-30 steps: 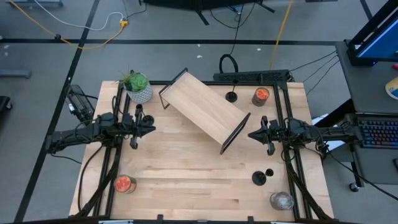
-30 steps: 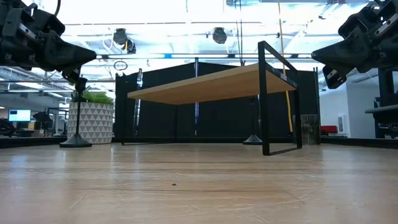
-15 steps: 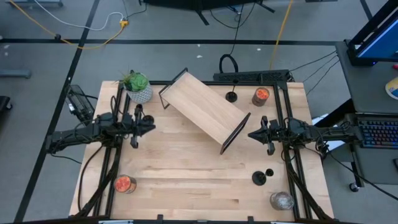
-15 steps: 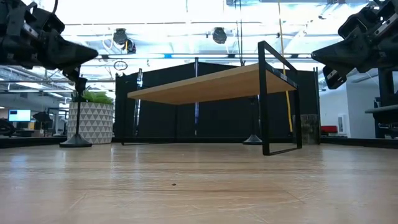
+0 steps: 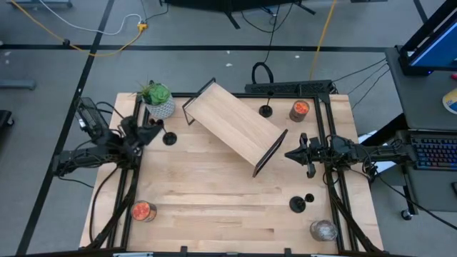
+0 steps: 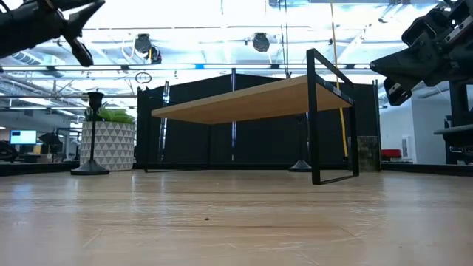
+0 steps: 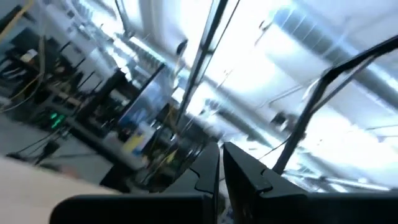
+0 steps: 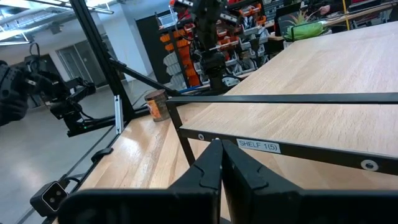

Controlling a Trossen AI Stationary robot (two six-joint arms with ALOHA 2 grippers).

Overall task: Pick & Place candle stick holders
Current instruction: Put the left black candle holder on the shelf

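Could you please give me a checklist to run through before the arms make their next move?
1. Left pincer shut, holding nothing: ok.
2. Right pincer shut, holding nothing, off the shelf's end: ok.
3. Holder by the plant upright, apart from the left pincer: ok.
4. Front-right holder upright: cannot tell from above.
5. Holder behind the shelf on the table, apart from the shelf frame: ok.
6. Shelf top free for placing: ok.
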